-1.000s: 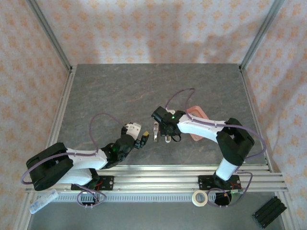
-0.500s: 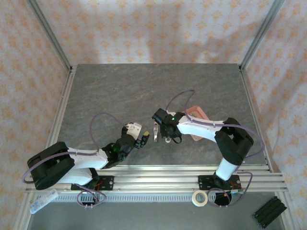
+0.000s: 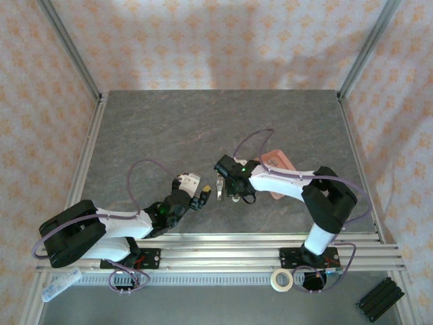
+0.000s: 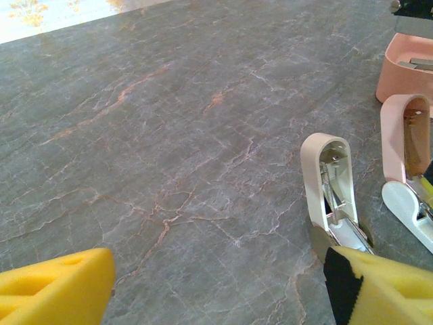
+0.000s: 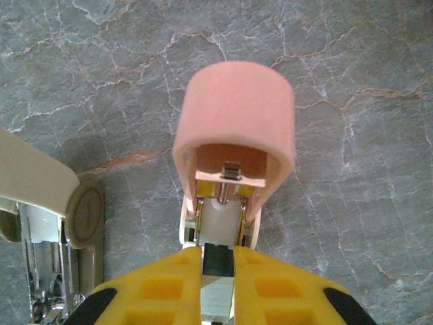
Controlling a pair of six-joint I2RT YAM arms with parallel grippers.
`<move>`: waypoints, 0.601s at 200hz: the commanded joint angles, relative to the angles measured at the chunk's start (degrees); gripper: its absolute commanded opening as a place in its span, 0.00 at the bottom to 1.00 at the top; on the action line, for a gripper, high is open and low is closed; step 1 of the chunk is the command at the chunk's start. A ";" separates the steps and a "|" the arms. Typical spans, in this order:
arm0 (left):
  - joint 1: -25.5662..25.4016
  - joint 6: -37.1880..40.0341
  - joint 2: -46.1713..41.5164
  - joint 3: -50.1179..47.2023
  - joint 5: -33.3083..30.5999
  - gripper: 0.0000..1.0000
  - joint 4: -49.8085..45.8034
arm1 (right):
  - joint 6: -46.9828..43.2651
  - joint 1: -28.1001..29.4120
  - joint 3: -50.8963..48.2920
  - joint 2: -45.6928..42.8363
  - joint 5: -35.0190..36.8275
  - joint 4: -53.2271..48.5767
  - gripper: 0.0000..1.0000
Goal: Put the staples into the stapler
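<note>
An open pink stapler (image 5: 233, 128) lies on the grey table with its lid swung up and its metal channel bare. My right gripper (image 5: 218, 254) hangs just over the channel's near end. It is shut on a thin grey strip of staples (image 5: 218, 294) held between the yellow fingers. In the top view this right gripper (image 3: 235, 193) is at mid table. An open beige stapler (image 4: 331, 196) lies just to the left of the pink one. My left gripper (image 4: 216, 284) stands open beside it, and the right finger (image 4: 379, 284) is close to the stapler's hinge end. More staples (image 4: 419, 63) lie in the pink tray (image 4: 399, 74).
The pink tray (image 3: 279, 162) sits behind the right forearm. Below the table's near rail lie a tape roll (image 3: 281, 279), a black block (image 3: 379, 300) and a clear bottle (image 3: 59, 284). Metal frame posts stand at the back corners.
The right gripper has come down slightly over the pink stapler. The left arm has barely moved and its gripper stays open.
</note>
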 commanded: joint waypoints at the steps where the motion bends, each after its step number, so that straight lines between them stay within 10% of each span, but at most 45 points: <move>1: 0.44 0.89 0.11 1.45 -0.49 0.82 1.74 | 1.29 0.36 -0.31 -2.24 2.54 -0.55 0.16; 120: 0.42 1.02 0.02 1.36 -0.46 0.82 1.87 | 2.37 0.27 -0.25 -2.04 2.41 0.47 0.16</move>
